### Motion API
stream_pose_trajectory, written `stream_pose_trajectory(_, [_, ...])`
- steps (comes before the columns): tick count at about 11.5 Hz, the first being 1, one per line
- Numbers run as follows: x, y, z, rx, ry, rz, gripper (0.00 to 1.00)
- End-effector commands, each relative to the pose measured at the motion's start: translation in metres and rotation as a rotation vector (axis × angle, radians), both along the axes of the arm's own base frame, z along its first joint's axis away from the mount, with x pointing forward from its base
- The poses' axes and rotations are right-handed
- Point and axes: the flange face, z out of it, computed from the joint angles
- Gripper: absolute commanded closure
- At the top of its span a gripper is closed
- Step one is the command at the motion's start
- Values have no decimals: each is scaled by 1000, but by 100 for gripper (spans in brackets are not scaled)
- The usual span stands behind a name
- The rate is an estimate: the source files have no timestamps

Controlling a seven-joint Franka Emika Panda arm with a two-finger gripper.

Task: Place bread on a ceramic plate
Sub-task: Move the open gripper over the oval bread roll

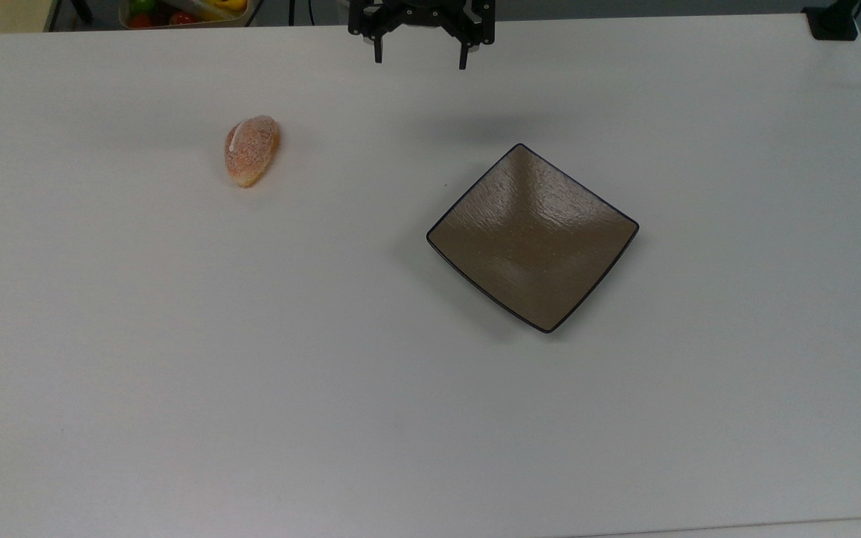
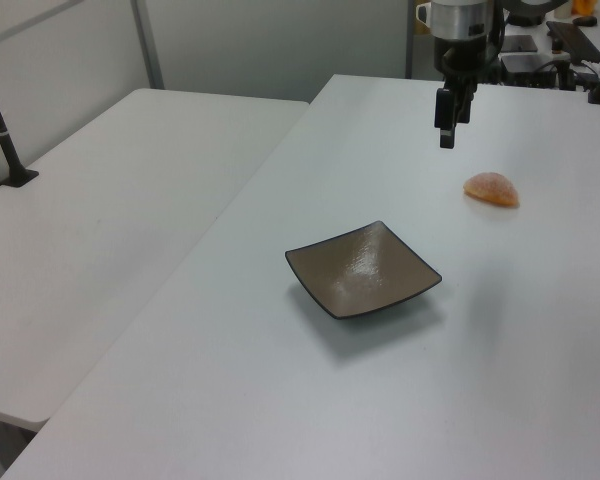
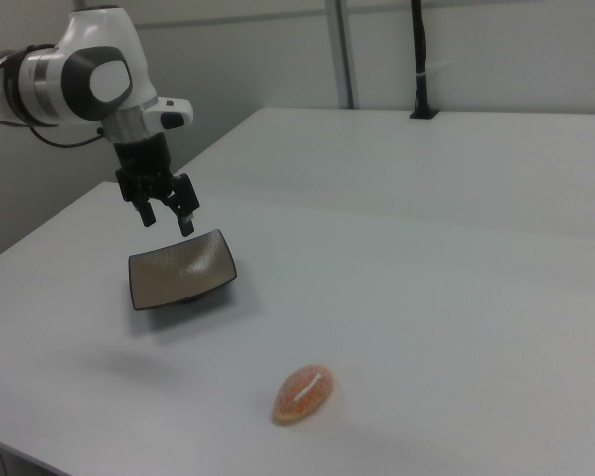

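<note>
Ceramic plate: square, glossy brown, empty, on white table. Bread: well apart from plate, toward the top view's left; white stripe visible there, not in the left view. Gripper: above table beyond plate, 2 fingers apart, holding nothing.

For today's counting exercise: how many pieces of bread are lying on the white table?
1. The bread lies on the white table, toward the top view's left, apart from the ceramic plate. Nothing on the table could hide another.
</note>
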Motion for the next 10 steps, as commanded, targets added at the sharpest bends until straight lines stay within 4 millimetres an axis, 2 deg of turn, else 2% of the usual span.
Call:
stream_pose_trajectory(1, [0,-13,3,-9,8,-1,0])
stream_pose_trajectory(8, [0,-17,4,-9,7,-9,0])
stream_pose_trajectory(10, [-5,-24,14,-7,-11,-17,0])
